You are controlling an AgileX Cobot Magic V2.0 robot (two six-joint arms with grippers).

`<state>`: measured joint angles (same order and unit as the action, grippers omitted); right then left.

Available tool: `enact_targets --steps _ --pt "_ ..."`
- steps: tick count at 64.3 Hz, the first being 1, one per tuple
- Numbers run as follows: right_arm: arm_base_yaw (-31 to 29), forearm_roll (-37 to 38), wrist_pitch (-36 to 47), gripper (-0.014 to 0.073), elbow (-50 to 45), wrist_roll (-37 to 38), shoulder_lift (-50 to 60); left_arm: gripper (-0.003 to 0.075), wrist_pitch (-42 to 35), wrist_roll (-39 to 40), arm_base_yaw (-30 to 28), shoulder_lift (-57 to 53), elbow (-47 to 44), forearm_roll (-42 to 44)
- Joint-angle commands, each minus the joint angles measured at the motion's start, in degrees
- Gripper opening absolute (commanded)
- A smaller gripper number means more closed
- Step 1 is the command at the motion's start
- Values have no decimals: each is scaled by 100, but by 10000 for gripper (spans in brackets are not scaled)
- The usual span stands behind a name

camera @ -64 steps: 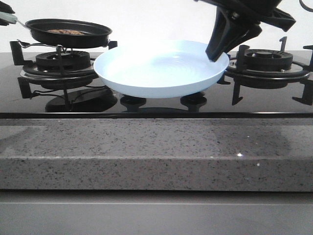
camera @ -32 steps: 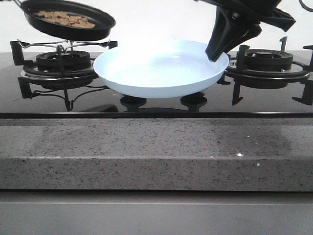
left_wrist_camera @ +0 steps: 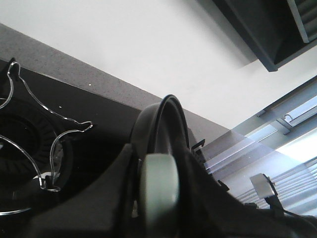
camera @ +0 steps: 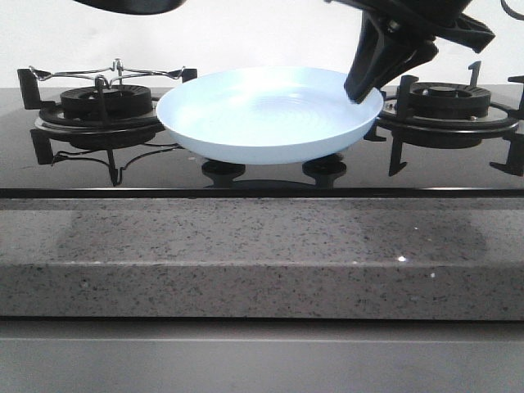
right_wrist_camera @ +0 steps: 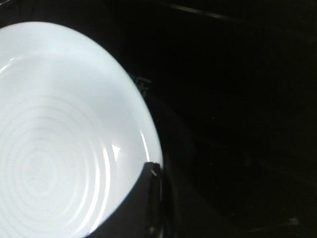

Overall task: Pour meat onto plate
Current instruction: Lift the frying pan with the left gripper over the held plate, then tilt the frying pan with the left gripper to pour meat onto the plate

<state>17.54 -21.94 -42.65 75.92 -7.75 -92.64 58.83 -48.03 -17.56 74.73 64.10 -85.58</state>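
Setting: speckled grey stone bench [camera: 262, 270] with a black glass hob [camera: 246, 176] set into it, a plain white wall behind.
Plate: pale-blue plate [camera: 266, 115] sits at the middle of the hob, over two round knobs [camera: 223, 170] at its 6 o'clock edge; its bowl shows faint concentric rings and holds nothing.
Burners: left burner [camera: 102, 110] at the plate's 9 o'clock carries a thin wire trivet [camera: 110, 74]; right burner [camera: 446, 106] lies at its 3 o'clock.
Pan: only the dark underside of the black frying pan [camera: 135, 5] shows, cut by the picture's upper edge at about 11 o'clock from the plate, well above the left burner.
Meat: not visible in any view, so I cannot tell where it lies.
Left hand: left hand [left_wrist_camera: 158, 198] is pinched around the pan's grey-green handle [left_wrist_camera: 159, 191], dark fingers [left_wrist_camera: 119, 188] pressed to either side.
Right hand: right hand [camera: 360, 90] meets the plate's rim at 2 o'clock; the wrist view shows one dark fingertip [right_wrist_camera: 148, 198] over the rim, and it is gripping.
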Motion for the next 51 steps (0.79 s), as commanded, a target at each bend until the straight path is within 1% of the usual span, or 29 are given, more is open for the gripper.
enact_targets --steps 1,10,15,22,31,36,44,51 --pt "3 -176 240 -113 133 -40 287 1 28 -110 150 -425 35 -590" --pt "3 -176 240 -113 133 -40 287 1 -460 -196 695 -584 -56 -566" --pt "3 -176 240 -113 133 -40 287 1 -803 -373 1139 -584 -56 -522" --pt "3 -176 240 -113 133 -40 287 1 -1235 -709 1742 -584 -56 -522" --pt "3 -176 240 -113 133 -40 287 0 -1971 -1099 2375 -584 -56 -508" --pt "3 -176 240 -113 133 -40 287 0 -2277 -1465 2682 -584 -56 -508" --pt "3 -176 240 -113 133 -40 287 0 -2666 -2004 3003 -584 -56 -497" --pt "3 -176 240 -113 133 -40 287 0 -2765 -2383 3144 -584 -56 -497"
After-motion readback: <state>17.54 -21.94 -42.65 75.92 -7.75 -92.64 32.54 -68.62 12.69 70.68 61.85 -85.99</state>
